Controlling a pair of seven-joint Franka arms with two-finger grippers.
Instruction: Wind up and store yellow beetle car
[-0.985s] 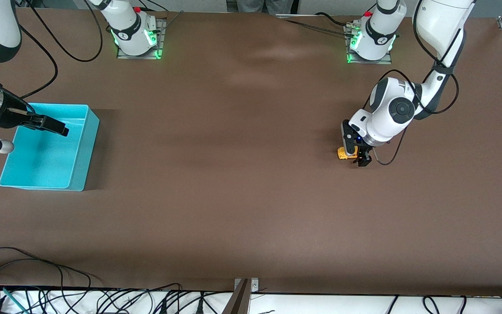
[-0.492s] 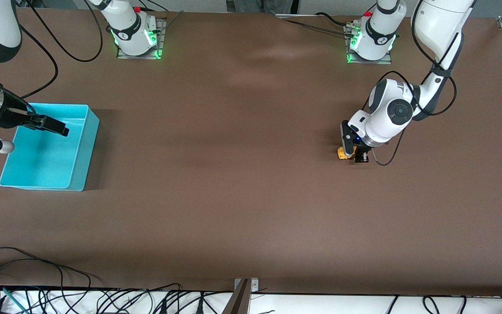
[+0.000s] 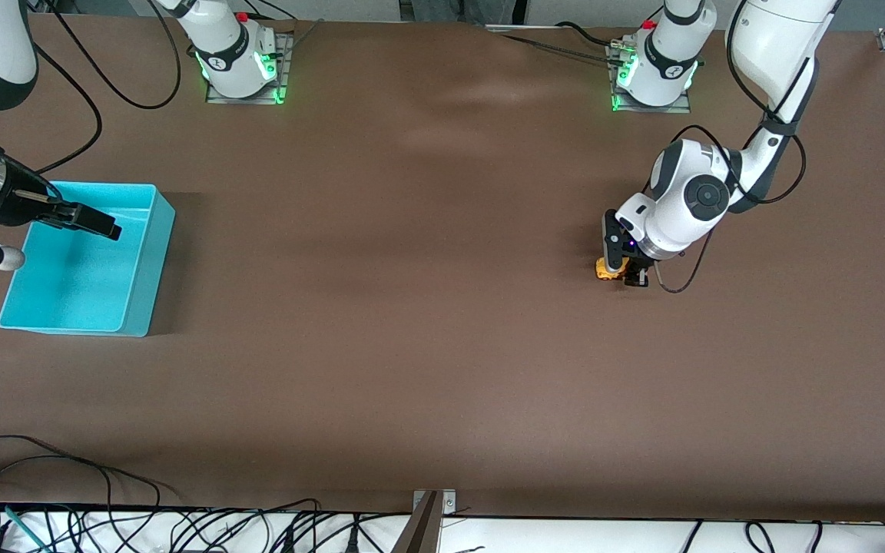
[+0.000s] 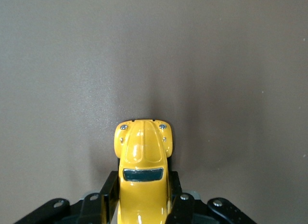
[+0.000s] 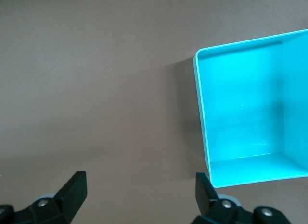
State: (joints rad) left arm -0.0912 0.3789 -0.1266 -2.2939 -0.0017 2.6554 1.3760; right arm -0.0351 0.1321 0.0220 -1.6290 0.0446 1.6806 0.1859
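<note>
Over the last second the black fingers that were standing apart on either side of the yellow beetle car (image 3: 606,269) have come together on its flanks, and the arm's wrist has shifted slightly; the car itself has not travelled. It is sitting on its wheels on the brown tabletop (image 3: 427,346) toward the left arm's end, well apart from the turquoise bin (image 3: 147,253) at the right arm's end. In the left wrist view the rounded bonnet and dark windscreen of the car (image 4: 143,171) are sticking out ahead of the left pincer (image 4: 143,197), which is clenching the body around its rear half.

The main risk is judged to be slipping. The shell is glossy and curved, and the fingers are pressing on a small area, so a pull-back stroke along the tabletop could pop the car out forward or twist it sideways. Pressing down too lightly would let the wheels skid instead of winding the spring; pressing too hard could jam them. Lifting could also tip the nose-heavy front down.

The right pincer (image 5: 139,188) is waiting, spread wide and empty, hovering over the bin's (image 5: 201,113) edge.
</note>
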